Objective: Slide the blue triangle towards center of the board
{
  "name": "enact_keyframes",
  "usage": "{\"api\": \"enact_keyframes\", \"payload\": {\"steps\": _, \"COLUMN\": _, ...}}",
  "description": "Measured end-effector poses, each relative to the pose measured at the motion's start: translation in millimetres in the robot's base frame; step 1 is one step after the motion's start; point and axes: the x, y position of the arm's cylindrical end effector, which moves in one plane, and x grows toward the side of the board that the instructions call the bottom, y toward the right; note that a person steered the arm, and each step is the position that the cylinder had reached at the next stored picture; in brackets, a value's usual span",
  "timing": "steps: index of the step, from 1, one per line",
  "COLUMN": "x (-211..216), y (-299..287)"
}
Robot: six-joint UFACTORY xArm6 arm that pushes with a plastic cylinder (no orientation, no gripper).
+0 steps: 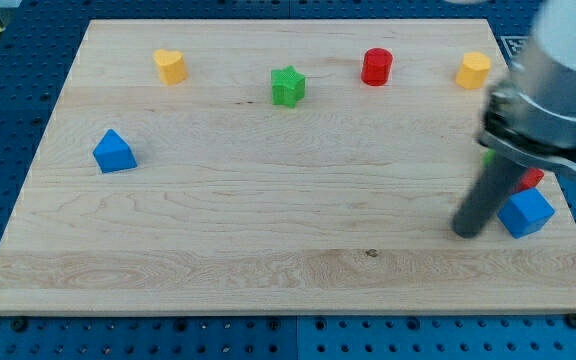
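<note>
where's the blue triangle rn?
The blue triangle sits near the board's left edge in the camera view, below the yellow block. My tip is far off at the view's right, beside the blue cube.

Red block (533, 179) and green block (488, 155) mostly hidden behind the arm, shapes unclear.
</note>
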Motion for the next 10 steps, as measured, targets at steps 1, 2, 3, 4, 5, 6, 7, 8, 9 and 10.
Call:
{"api": "enact_keyframes", "payload": {"steps": 1, "x": -55, "y": -59}}
{"api": "enact_keyframes", "payload": {"steps": 2, "x": -99, "y": -128}}
{"api": "enact_keyframes", "payload": {"steps": 3, "x": -119, "y": -210}}
{"api": "enact_keyframes", "payload": {"steps": 4, "x": -119, "y": -298}}
{"api": "enact_keyframes", "payload": {"steps": 5, "x": -119, "y": -373}}
{"api": "enact_keyframes", "payload": {"steps": 6, "x": -113, "y": -390}}
{"api": "enact_keyframes", "payload": {"steps": 7, "x": -92, "y": -384}}
{"api": "enact_keyframes", "payload": {"steps": 8, "x": -91, "y": -413}}
{"api": "enact_keyframes", "payload": {"steps": 9, "x": -71, "y": -375}}
{"api": "enact_keyframes", "payload": {"steps": 10, "x": -58, "y": -277}}
